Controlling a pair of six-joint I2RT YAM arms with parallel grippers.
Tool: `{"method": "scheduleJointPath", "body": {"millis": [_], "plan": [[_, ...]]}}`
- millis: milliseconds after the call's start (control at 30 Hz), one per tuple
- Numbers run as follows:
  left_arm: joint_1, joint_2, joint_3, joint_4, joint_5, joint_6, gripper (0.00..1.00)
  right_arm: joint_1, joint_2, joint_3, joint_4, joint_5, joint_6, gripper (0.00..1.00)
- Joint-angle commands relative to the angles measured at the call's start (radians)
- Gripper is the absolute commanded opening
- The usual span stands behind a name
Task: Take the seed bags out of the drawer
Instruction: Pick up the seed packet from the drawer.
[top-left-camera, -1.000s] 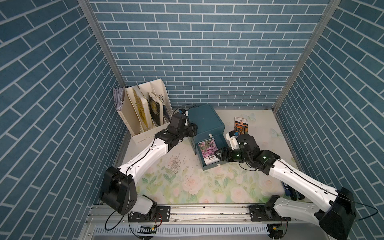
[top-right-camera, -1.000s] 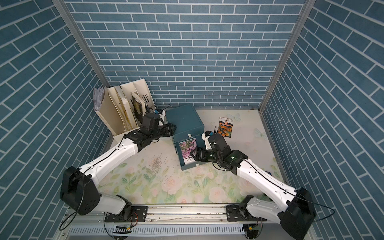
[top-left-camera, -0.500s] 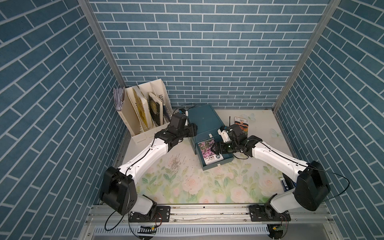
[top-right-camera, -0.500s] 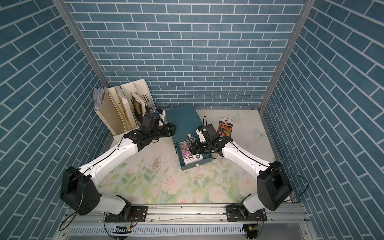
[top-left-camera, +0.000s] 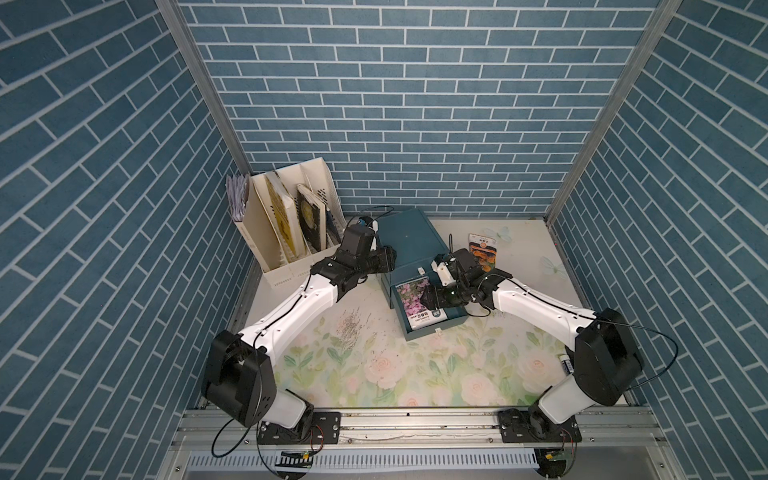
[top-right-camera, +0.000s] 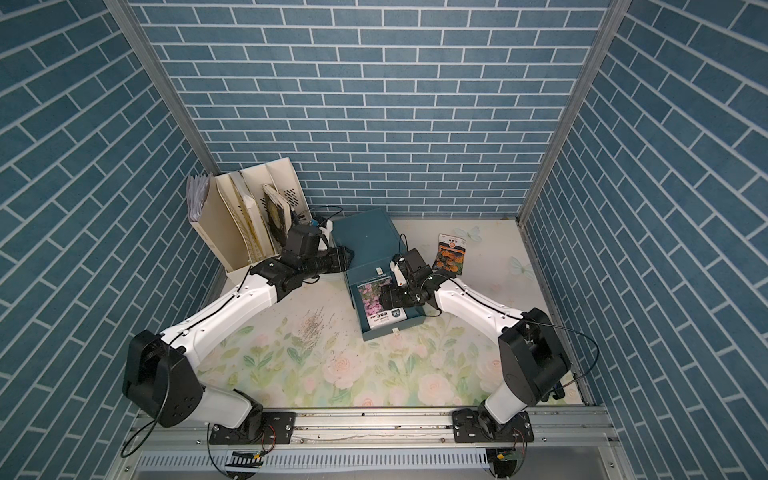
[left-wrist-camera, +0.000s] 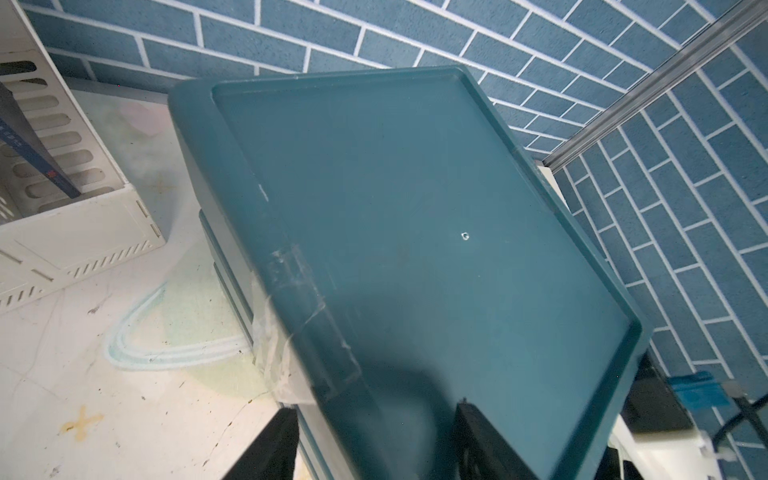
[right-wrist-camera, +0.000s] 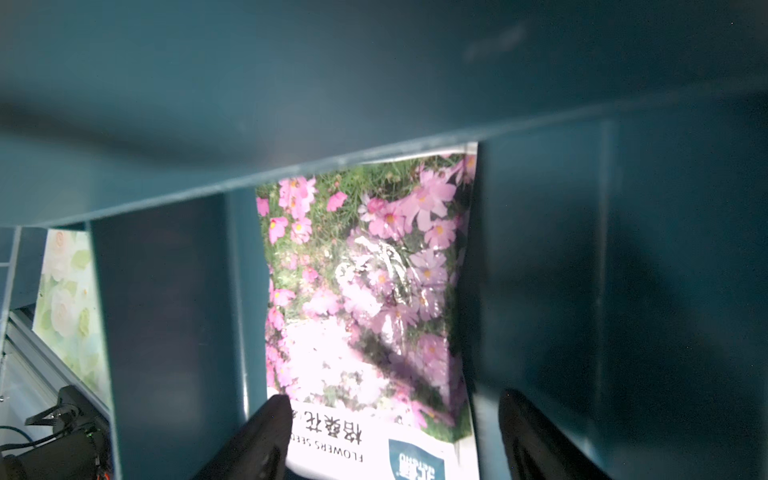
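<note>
My right gripper (right-wrist-camera: 394, 399) is spread wide with nothing in it, fingers (right-wrist-camera: 257, 444) reaching into the open drawer (right-wrist-camera: 166, 311). The purple-bloom seed bag (right-wrist-camera: 365, 291) lies flat on the drawer floor right under them. One fingertip sits over a corner of the bag, the other is out past the opposite edge by the drawer wall. Honestly can't tell if either tip touches it.

Calling the back wall 12 o'clock: in both top views that gripper comes in from the drawer's 3 o'clock side and covers part of the bag (top-left-camera: 409, 301). The drawer sticks out of the teal cabinet (top-left-camera: 409, 237) toward 6 o'clock.

My left gripper (left-wrist-camera: 374, 409) is clamped on the cabinet, one finger on each side of its edge, at about 9 o'clock on the cabinet.

The orange-bloom seed bag (top-left-camera: 483, 251) is outside the drawer, flat on the floral mat (top-left-camera: 374, 365), between 1 and 2 o'clock from it and clear of the cabinet.

A cream file rack (top-left-camera: 257, 241) with upright books (top-left-camera: 311, 220) stands at 10 o'clock, near my left arm.
</note>
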Motion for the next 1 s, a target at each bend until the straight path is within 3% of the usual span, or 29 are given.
{"method": "scheduleJointPath", "body": {"millis": [0, 633, 833, 967], "plan": [[-0.005, 0.029, 0.000, -0.074, 0.002, 0.016, 0.64, -0.002, 0.028, 0.026, -0.011, 0.023, -0.033, 0.81], [-0.003, 0.028, -0.005, -0.079, 0.004, 0.018, 0.64, 0.046, 0.114, 0.050, 0.013, -0.030, -0.022, 0.59], [-0.003, 0.026, -0.010, -0.076, 0.006, 0.019, 0.64, 0.053, 0.124, 0.049, 0.029, -0.040, -0.011, 0.45], [-0.004, 0.025, -0.010, -0.078, 0.006, 0.019, 0.64, 0.054, 0.124, 0.048, 0.033, -0.037, -0.004, 0.27]]}}
